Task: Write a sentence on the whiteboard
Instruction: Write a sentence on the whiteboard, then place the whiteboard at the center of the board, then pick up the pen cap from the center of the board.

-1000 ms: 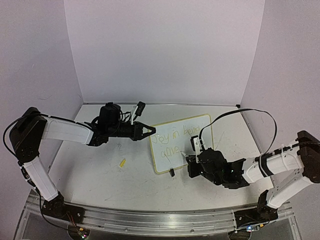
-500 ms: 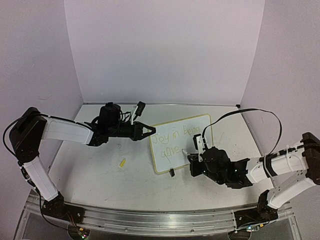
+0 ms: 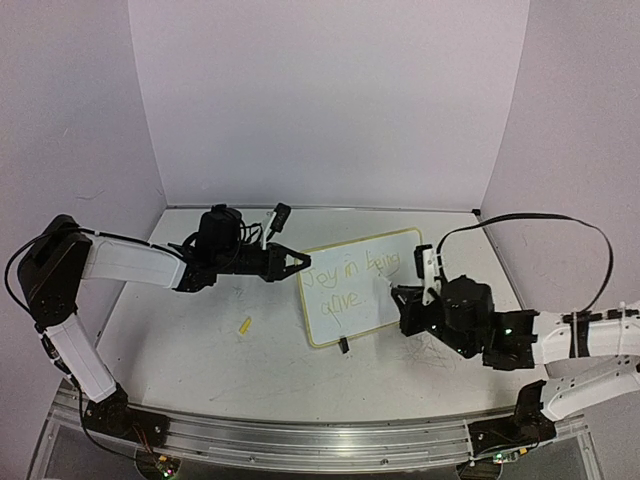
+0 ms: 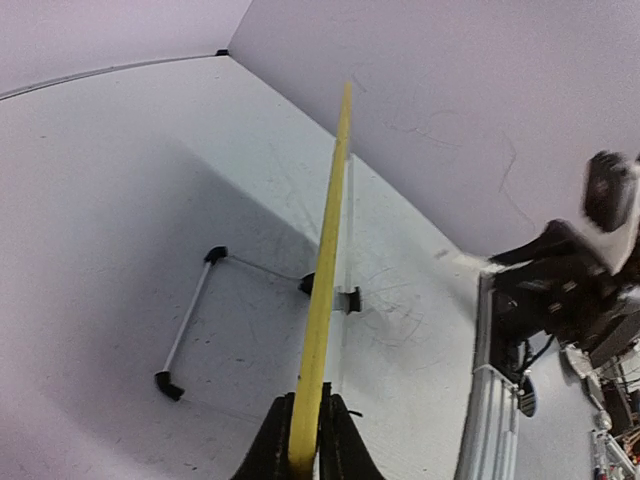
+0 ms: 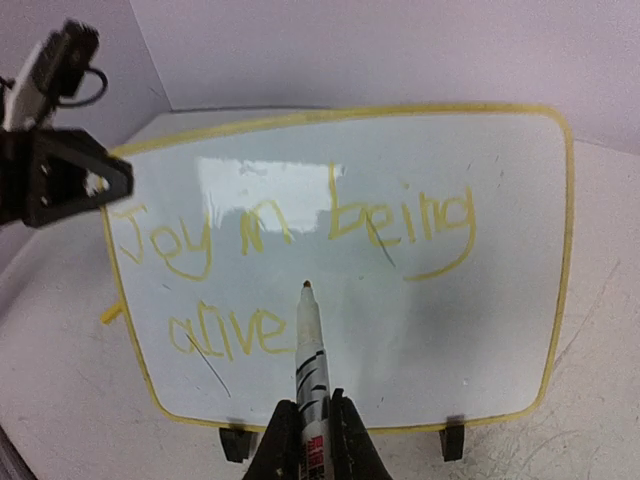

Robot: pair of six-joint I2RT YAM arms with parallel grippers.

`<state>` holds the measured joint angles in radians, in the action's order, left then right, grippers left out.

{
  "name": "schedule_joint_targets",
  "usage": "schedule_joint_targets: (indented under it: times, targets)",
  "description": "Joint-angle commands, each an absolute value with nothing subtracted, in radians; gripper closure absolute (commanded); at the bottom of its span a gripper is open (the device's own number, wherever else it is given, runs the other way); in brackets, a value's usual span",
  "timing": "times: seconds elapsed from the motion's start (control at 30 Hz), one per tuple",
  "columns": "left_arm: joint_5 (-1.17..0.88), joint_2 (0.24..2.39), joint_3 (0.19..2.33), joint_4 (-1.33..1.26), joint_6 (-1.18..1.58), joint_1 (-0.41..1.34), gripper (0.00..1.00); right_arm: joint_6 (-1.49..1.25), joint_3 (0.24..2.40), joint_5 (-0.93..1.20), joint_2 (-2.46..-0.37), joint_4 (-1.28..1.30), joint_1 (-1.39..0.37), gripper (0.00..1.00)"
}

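The whiteboard (image 3: 388, 308) stands tilted on the table, right of centre. My left gripper (image 3: 305, 263) is shut on its left edge. In the left wrist view the yellow rim (image 4: 325, 270) runs edge-on out of the shut left gripper (image 4: 305, 440). The sentence (image 3: 350, 275) in yellow-green reads "Joy in being alive" (image 5: 333, 205) on two lines. My right gripper (image 3: 405, 300) is shut on a white pen (image 5: 310, 350). The pen tip points at the bare board (image 5: 480, 320) just right of "alive". I cannot tell whether it touches.
A small yellow pen cap (image 3: 245, 325) lies on the table left of the board. Two black clip feet (image 5: 237, 442) hold the board's lower edge. Its wire stand (image 4: 190, 330) rests behind it. White walls close in the back and sides.
My right gripper has carried the pen to the right and farther up the board, away from the word "alive". The left gripper and the board have stayed put.
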<state>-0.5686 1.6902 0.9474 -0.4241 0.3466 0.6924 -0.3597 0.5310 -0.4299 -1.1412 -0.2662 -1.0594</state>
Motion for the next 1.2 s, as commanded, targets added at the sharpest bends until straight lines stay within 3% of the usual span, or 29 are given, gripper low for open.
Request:
schedule_joint_targets:
  times: [0.0,0.17,0.37,0.5,0.57,0.83,1.0,1.17]
  targets:
    - [-0.426,1.66,0.974,-0.318,0.282,0.68,0.8,-0.301,0.568,-0.505,-1.0,-0.199,-1.044,1.0]
    - [-0.429,1.618,1.004,-0.308,0.279,0.68,0.56,-0.278,0.594,-0.565,-0.991,-0.17,-1.024,1.0]
    - [-0.412,1.506,1.015,-0.26,0.276,0.68,0.38,-0.263,0.611,-0.595,-0.97,-0.17,-1.024,1.0]
    - [-0.338,1.395,0.998,-0.141,0.267,0.68,0.13,-0.241,0.618,-0.593,-0.957,-0.17,-1.023,1.0]
    - [-0.267,1.325,0.975,-0.071,0.272,0.679,0.07,-0.235,0.621,-0.588,-0.954,-0.173,-1.024,1.0]
    - [-0.063,1.162,0.797,0.145,0.446,0.654,0.07,-0.222,0.61,-0.52,-0.989,-0.251,-1.024,1.0]
    - [-0.097,1.239,0.746,0.218,0.526,0.609,0.32,-0.209,0.629,-0.484,-1.035,-0.276,-1.023,1.0]
    - [-0.104,1.352,0.759,0.215,0.51,0.619,0.42,-0.196,0.625,-0.446,-1.047,-0.284,-1.024,1.0]
